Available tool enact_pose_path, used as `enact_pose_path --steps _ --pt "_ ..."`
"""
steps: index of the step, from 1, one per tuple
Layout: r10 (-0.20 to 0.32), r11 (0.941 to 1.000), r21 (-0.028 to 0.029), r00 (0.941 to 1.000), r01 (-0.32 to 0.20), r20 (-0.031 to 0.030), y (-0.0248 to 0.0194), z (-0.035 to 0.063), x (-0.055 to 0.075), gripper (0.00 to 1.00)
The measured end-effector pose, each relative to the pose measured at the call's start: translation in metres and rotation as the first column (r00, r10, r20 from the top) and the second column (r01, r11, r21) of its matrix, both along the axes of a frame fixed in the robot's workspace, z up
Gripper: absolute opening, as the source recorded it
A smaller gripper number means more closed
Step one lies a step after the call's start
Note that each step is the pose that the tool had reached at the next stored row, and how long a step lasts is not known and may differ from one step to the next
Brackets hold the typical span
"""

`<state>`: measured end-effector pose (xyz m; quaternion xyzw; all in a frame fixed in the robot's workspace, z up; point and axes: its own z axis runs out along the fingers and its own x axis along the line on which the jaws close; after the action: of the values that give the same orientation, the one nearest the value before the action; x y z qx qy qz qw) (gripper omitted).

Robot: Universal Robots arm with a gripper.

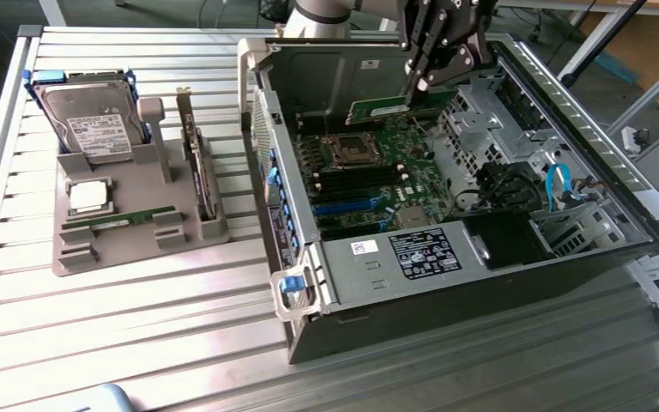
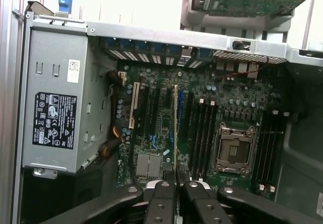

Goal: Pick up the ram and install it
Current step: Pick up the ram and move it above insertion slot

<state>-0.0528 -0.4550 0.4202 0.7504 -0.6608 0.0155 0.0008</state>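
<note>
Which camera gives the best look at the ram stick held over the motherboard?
The exterior view: the ram shows its green face, angled above the motherboard. The wrist view has it edge-on, a thin strip between the fingers of the pincer.

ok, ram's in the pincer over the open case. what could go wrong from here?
1. The ram is thin, clamped in the pincer above the motherboard; a slight tilt could make it miss the memory slots.
2. The CPU socket sits beside those slots; a slip might strike it.
3. The drive cage stands close to the pincer and could be clipped.
</note>
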Motion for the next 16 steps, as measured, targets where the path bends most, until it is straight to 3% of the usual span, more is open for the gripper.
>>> enact_pose_path --steps 16 --pt "0.000 1.0000 -0.0007 1.0000 0.000 0.0000 0.0000 0.0000 0.019 0.13"
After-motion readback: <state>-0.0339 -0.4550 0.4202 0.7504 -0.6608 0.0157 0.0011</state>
